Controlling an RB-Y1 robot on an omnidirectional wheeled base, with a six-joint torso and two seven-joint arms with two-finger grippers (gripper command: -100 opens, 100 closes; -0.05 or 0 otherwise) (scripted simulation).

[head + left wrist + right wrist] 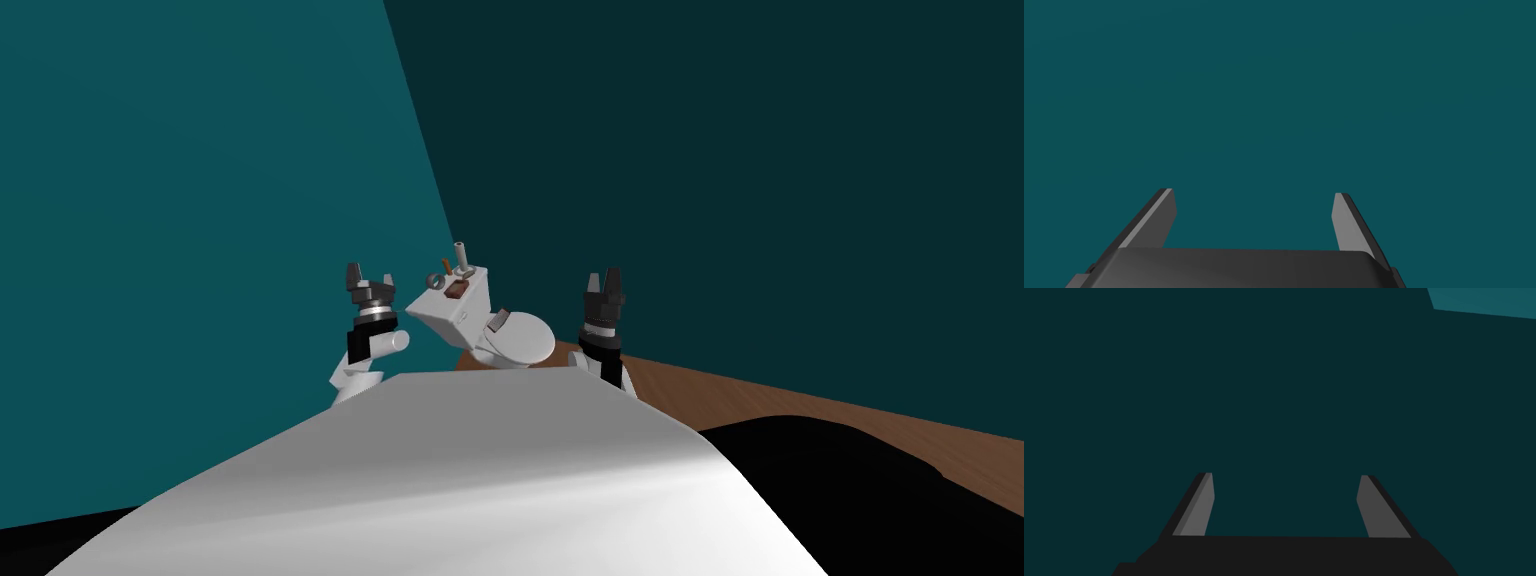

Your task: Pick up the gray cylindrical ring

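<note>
Facing a corner where a lighter teal wall (200,200) meets a darker teal wall (750,150), I see a strip of brown floor (800,410) running along the darker one, with a black area (880,480) on my side of it. A white toilet (520,338) stands in the corner, its seat lid down and its boxy tank (448,316) behind it. The flat top of the tank carries a cluster of small things: an upright grey cylinder (460,250) at the far edge, a brown block (455,291) near the middle, and a small orange piece (447,266) between them.

The gray ring (437,281) is one of these. It is a short, plain grey cylinder with a darker centre. It rests on the tank's top beside the brown block, on the side toward the lighter wall and near that edge of the top.

The ring is between my two grippers in the head view and touches neither. The left gripper (367,276) is the nearer one, raised just off the tank's left side. The right gripper (606,283) is well apart from the ring, beyond the toilet's seat.

In the left wrist view the left gripper (1254,192) has its fingers (1166,215) spread about a third of the picture apart, with nothing between them. The right gripper (1286,475) is the same, its fingers (1199,508) wide apart, holding and touching nothing.
</note>
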